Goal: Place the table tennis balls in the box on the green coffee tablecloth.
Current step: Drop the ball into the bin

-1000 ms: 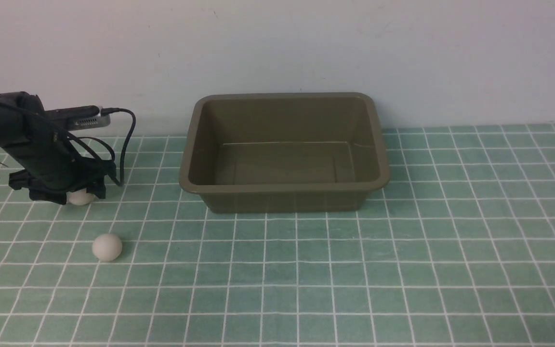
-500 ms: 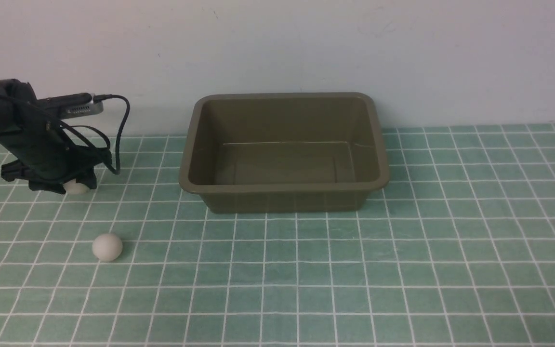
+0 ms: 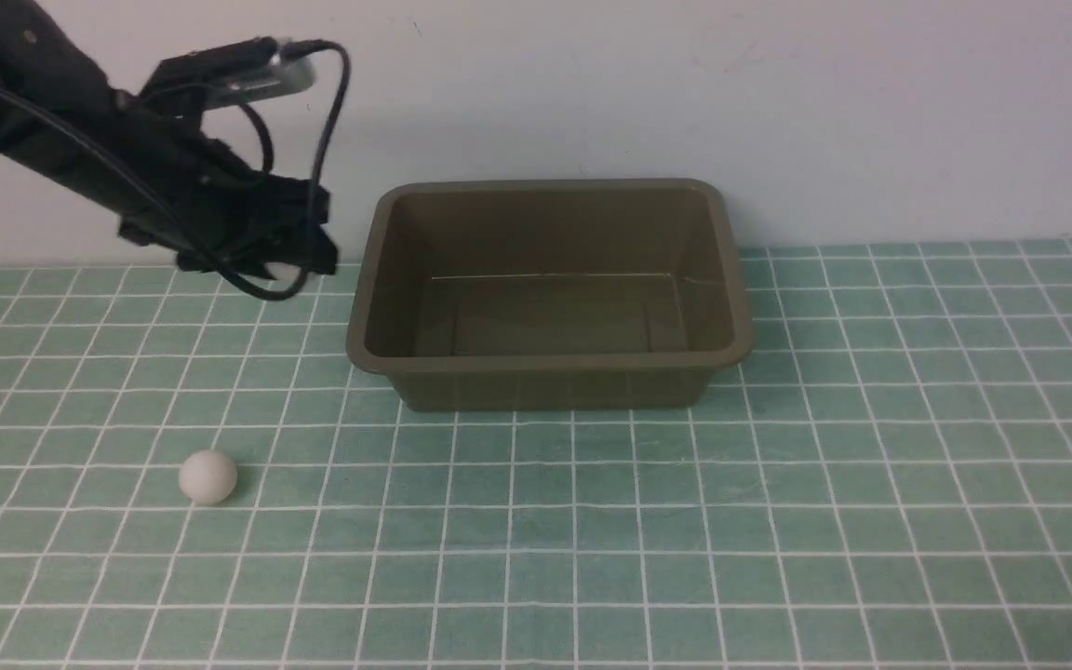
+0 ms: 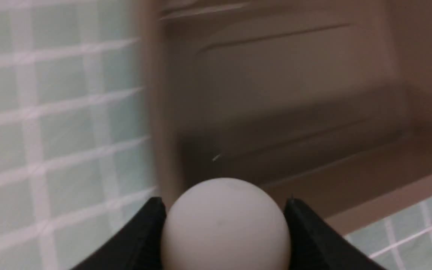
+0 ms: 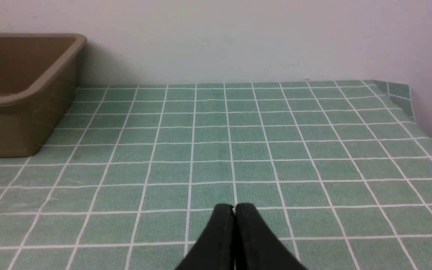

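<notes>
The ball [image 4: 225,228] in the left fingers [image 4: 225,234] should weigh next to nothing — a thin, hollow shell, I would judge, springy under a light squeeze but apt to dent under a hard one. The left fingers stand parted by the ball's own width, one on each side of it, and that is about the right hold: across the widest part, since a grip above or below the middle would let so smooth and round a thing squirt out. In the front view they hang up near the wall, just beside the left end of the box [image 3: 550,381], and the wrist view shows the rim and the inside of the box beyond the ball, so the next move is likely a short carry over that rim and a low, gentle release, as a ball this light may bounce or roll if dropped from high up. The other ball [image 3: 207,477] rests on the cloth [image 3: 536,521], nearer the robot than the box and off to its left, well apart from it; it will probably roll at a touch, so it wants the fingers lowered evenly around it, level with its middle, and closed only until both sides meet it. The right fingers [image 5: 234,210] are together with nothing between them, over the cloth to the right of the box. The box looks like stiff plastic — firm enough to take a light knock, though its rolled rim could flick the ball loose if clipped
</notes>
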Controlling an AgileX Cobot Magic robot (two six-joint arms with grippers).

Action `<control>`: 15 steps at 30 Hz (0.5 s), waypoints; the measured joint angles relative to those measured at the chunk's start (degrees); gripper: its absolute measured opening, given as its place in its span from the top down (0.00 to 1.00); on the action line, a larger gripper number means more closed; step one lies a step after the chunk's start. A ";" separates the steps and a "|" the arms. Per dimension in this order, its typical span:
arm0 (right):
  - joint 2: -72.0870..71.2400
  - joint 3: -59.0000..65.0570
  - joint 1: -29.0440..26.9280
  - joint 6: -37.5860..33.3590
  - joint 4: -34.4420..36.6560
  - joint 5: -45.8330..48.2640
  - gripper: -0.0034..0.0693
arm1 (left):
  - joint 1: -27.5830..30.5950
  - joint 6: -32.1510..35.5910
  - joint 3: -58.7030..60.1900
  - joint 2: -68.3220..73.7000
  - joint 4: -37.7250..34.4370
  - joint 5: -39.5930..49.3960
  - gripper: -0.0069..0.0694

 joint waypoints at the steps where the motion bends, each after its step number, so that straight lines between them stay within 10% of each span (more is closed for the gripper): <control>1: 0.00 0.00 0.00 0.00 0.00 0.00 0.97 | -1.54 3.79 0.00 0.47 -2.58 -1.96 0.45; 6: 0.00 0.00 0.00 0.00 0.00 0.00 0.97 | -7.70 18.29 0.00 4.13 -8.50 -14.82 0.45; 15: 0.00 0.00 0.00 0.00 0.00 0.00 0.97 | -13.31 24.91 0.00 11.71 -10.39 -29.49 0.42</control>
